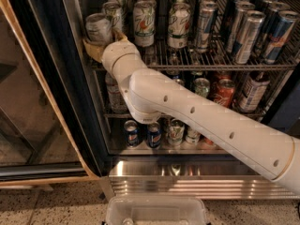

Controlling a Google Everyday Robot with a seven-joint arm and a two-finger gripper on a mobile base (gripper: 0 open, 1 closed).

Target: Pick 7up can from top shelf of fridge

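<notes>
- Camera view gives us, at far left, the swung-open glass door with a tan edge [37, 102] and the dark-framed display fridge [79, 93]. Its left post stands just beside the grasp, so there is little room to swing that way.
- The standard-size silvery-white 7up can [97, 26] sits at the front left corner of the chrome wire top shelf [211, 65], leaning slightly.
- The tan-fingered gripper [104, 40] is at that can. Its fingers [93, 49] are closing in on the lower body from both sides, and we judge they are not yet holding it.
- We should lift just enough to clear the front rail, then draw straight back out, keeping the can level.
- White cans with green-and-red logos [143, 18] stand close on the right, so we allow no sideways drift.
- The white jointed arm [197, 116] crosses in front of the lower shelves.
</notes>
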